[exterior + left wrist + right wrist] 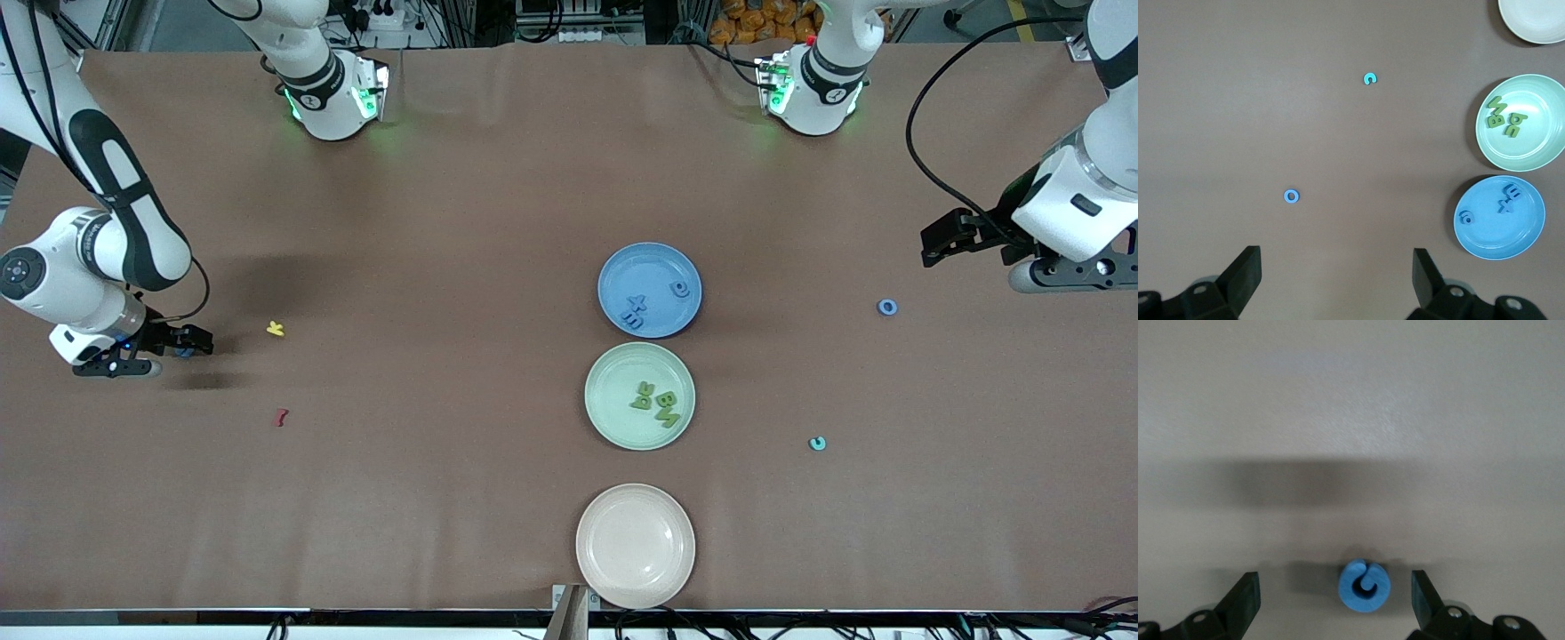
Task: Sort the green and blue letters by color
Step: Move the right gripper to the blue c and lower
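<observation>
You see a wide counter [444, 222] covered in plain brown sheet, evenly lit, with soft shadows toward the right arm's end. Along its top edge, cables [578, 22] and a heap of orange objects [765, 20] crowd metal framing.

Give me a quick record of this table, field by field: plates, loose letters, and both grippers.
blue plate: three blue letters in it
green plate: green letters in it
beige plate: holds nothing, nearest the front camera
blue G: on the table between the right gripper's open fingers
right gripper: low over the blue G, not closed
left gripper: open, up over the left arm's end
blue ring: loose on table
teal letter: loose on table
yellow letter: loose
red letter: loose
</observation>
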Controlling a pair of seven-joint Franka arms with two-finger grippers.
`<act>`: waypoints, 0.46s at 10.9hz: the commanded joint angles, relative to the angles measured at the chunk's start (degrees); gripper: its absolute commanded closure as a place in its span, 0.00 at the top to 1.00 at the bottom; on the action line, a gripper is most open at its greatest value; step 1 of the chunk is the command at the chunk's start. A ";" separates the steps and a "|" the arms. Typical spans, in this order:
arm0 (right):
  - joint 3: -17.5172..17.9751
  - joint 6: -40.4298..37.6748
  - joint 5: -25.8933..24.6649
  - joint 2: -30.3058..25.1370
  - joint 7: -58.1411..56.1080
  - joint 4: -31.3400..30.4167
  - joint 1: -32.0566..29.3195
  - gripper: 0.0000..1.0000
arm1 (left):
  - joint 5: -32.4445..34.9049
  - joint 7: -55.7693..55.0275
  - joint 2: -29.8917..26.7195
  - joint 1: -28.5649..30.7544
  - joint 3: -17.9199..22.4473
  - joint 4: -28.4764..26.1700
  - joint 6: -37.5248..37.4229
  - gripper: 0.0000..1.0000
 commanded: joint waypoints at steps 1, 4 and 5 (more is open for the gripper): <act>0.61 0.45 -0.41 0.74 -1.00 -0.12 -2.03 1.00 | 1.21 0.53 -0.17 0.00 -0.17 -0.11 0.44 1.00; 0.61 0.54 -0.41 0.92 -1.09 -0.12 -2.21 1.00 | 1.13 0.53 -0.17 0.00 -0.17 -0.11 0.44 1.00; 0.70 0.54 -0.41 1.10 -1.18 -0.12 -2.39 0.84 | 1.13 0.53 -0.17 0.00 -0.17 -0.11 0.44 1.00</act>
